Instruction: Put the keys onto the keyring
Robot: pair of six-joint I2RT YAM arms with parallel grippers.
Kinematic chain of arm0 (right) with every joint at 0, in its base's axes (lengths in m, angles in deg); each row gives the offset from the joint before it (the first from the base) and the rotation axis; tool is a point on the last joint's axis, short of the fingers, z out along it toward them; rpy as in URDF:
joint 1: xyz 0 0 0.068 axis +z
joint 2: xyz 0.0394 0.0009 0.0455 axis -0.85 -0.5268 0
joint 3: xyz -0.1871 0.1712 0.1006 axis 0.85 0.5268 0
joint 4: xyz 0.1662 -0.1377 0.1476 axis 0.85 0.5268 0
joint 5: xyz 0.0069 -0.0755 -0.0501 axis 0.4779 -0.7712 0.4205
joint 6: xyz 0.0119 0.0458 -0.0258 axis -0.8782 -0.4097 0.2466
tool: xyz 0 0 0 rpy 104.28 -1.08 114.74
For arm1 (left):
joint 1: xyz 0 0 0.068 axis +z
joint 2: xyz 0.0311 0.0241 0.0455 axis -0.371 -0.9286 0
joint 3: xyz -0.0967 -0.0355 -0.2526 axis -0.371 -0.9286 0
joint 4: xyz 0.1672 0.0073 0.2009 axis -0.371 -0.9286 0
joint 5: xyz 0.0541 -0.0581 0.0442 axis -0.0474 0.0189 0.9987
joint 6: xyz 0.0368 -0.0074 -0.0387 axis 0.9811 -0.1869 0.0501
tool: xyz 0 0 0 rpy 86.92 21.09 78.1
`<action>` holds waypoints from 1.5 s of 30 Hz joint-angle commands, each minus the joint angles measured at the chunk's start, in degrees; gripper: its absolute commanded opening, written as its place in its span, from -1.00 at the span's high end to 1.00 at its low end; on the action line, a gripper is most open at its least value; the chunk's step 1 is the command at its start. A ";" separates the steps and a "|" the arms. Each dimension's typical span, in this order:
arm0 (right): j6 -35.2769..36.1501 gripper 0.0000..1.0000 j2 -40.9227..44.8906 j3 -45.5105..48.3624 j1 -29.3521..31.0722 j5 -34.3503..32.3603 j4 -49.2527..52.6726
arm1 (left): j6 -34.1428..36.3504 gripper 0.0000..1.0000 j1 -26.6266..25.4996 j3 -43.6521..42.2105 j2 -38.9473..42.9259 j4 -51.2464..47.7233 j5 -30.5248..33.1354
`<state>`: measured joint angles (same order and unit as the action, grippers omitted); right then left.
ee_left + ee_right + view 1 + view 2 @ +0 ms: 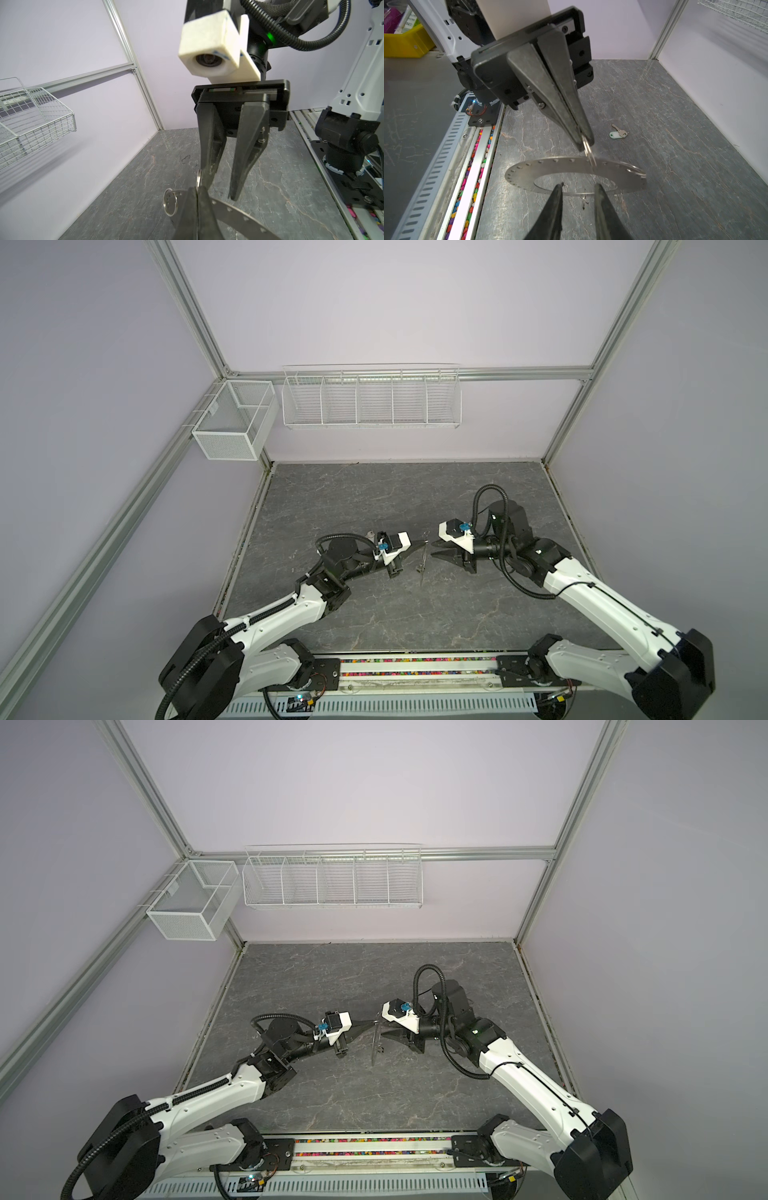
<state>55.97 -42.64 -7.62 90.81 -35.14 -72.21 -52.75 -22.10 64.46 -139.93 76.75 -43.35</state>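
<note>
Near the middle of the dark grey marbled surface (675,166), a small silver key with a white oblong plastic tag (618,133) lies loose, well apart from the flat grey metal keyring with small holes round its rim (560,170). The left gripper (584,141) has its jaws pinched tight on a thin wire split ring (588,151) threaded through that rim, so the keyring hangs from them. The right gripper (579,185) faces it at the inner edge, jaws narrowly parted and empty. By my judgement this key at least is not yet threaded on.
</note>
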 commanded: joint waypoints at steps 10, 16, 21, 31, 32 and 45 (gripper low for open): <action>-6.14 0.51 -1.59 0.57 -0.61 4.03 -7.84 | -2.05 1.00 0.28 1.11 -0.77 3.17 -3.04; -4.92 0.77 -1.19 0.55 -0.61 4.52 -5.76 | -1.46 1.00 0.30 1.21 -0.14 1.96 -2.93; -4.54 0.85 -0.19 0.91 -0.63 4.42 -5.70 | -0.39 1.00 0.30 1.46 0.45 -0.26 -3.15; -0.77 0.85 0.19 -0.36 -0.69 0.49 1.21 | 11.59 0.37 0.28 3.71 4.42 -16.17 2.18; -0.22 0.85 0.10 -0.58 -0.60 -0.27 1.99 | 12.53 0.34 0.31 4.07 5.03 -18.08 3.31; 4.29 0.85 -4.87 -6.69 1.68 -8.05 12.83 | 24.18 0.25 -2.22 11.63 3.74 -35.63 8.03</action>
<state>57.83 -46.75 -12.27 91.47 -41.32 -62.48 -32.69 -23.39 74.03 -134.90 46.75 -36.97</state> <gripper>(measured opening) 0.074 0.375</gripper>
